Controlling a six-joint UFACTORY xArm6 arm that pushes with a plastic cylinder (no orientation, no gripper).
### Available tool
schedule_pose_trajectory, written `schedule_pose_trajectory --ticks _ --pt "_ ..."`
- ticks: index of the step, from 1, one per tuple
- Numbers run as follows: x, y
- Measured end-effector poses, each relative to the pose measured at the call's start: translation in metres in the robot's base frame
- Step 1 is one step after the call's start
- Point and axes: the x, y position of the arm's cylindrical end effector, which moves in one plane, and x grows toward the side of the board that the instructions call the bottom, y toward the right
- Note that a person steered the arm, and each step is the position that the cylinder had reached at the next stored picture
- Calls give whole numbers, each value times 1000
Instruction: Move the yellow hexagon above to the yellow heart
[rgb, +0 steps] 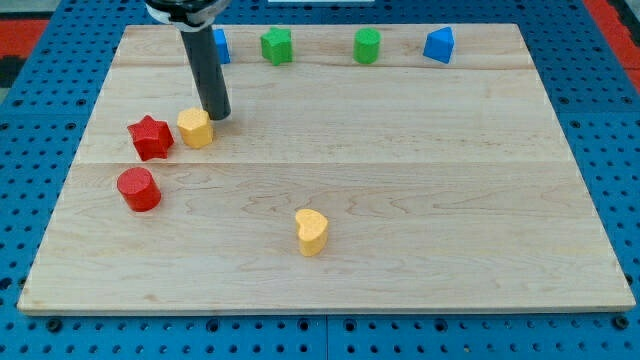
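The yellow hexagon (195, 128) lies at the view's left, next to a red star (150, 137). The yellow heart (311, 231) lies lower down, near the view's bottom centre. My tip (217, 115) stands just to the upper right of the yellow hexagon, touching or almost touching it. The rod rises from there to the view's top. The heart is far from the tip, down and to the right.
A red cylinder (138, 189) lies below the red star. Along the view's top stand a blue block (221, 45) partly hidden behind the rod, a green star-like block (277, 45), a green cylinder (367, 46) and a blue block (438, 45). The wooden board (450, 200) rests on a blue perforated surface.
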Motion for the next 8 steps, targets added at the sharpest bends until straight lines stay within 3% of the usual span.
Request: schedule_pose_trajectory --ticks 1,2,3,4,7,8 --pt "-28 -60" --pt "-21 -85" --pt "10 -72" --pt "24 -13" --pt "95 82" --pt "92 57"
